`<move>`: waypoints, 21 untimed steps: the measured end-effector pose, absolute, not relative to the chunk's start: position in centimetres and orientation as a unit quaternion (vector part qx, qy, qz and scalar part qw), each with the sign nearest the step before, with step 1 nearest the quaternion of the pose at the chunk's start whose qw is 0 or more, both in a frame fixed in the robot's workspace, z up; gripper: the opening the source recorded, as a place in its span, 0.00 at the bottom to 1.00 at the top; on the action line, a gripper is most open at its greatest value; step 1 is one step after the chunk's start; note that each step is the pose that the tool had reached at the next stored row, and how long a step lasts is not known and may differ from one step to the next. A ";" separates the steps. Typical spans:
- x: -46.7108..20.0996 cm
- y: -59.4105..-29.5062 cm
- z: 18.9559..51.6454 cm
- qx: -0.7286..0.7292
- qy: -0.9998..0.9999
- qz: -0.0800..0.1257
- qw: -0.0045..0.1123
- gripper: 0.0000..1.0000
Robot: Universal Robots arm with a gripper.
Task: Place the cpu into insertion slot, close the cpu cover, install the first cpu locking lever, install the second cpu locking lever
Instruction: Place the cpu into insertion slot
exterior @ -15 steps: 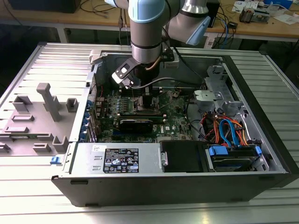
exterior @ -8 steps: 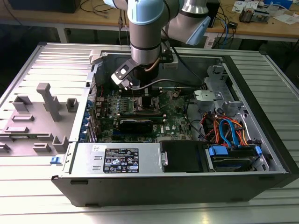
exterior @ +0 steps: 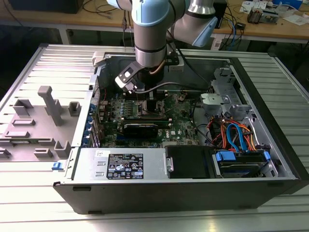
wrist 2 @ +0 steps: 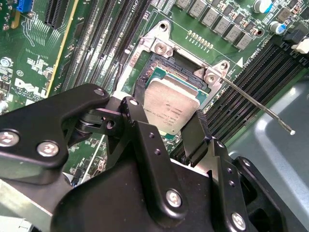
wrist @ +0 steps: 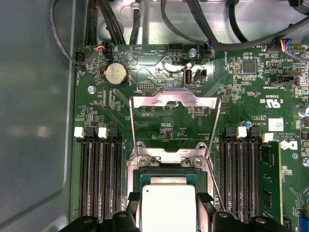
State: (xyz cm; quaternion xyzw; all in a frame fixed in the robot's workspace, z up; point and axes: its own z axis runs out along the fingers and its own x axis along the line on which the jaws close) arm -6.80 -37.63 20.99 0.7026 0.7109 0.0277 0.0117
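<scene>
Gripper (wrist 2: 166, 116) is down inside the open case (exterior: 193, 195), over the middle of the motherboard (exterior: 183, 128). Fingers (wrist 2: 140, 123) are clamped on two opposite edges of the cpu (wrist 2: 171, 104). The cpu is directly over the slot (wrist 2: 166, 63), metal top up, looking slightly tilted in the second wrist view. Can't tell if it's seated. The cover (wrist: 149, 101) is flipped open and stands up from the slot's hinge edge. One lever (wrist 2: 256, 104) is unlatched and sticks out past the memory slots (wrist 2: 251, 82) toward the board's edge.

The case lies on its side on a ribbed metal table (exterior: 145, 220), side panel off. The power supply (exterior: 125, 164) runs along its near wall, and orange and blue cables (exterior: 236, 135) fill the corner on the exterior view's right. Grey plastic fixtures (exterior: 48, 104) sit by the table edge on the exterior view's left. Wooden benches (exterior: 48, 17) with wires and clutter line the back of the room. The arm (exterior: 149, 34) comes in from above.
</scene>
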 end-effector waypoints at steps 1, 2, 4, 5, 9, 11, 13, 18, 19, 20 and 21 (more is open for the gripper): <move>-6.8 -37.6 21.0 0.703 0.711 0.027 0.012 0.54; -6.8 -37.6 20.9 0.703 0.711 0.027 0.013 0.54; -6.8 -37.6 20.8 0.703 0.711 0.026 0.013 0.54; -6.8 -37.6 20.8 0.703 0.711 0.025 0.015 0.54; -6.8 -37.5 20.6 0.702 0.711 0.017 0.022 0.54; -6.8 -37.5 20.5 0.702 0.711 0.017 0.022 0.54; -6.8 -37.5 20.5 0.703 0.711 0.017 0.023 0.54; -6.8 -37.4 20.3 0.701 0.712 0.017 0.023 0.54; -6.8 -37.4 20.3 0.700 0.714 0.017 0.023 0.54; -6.8 -37.4 20.3 0.699 0.715 0.017 0.023 0.54; -6.8 -37.4 20.2 0.699 0.715 0.017 0.023 0.54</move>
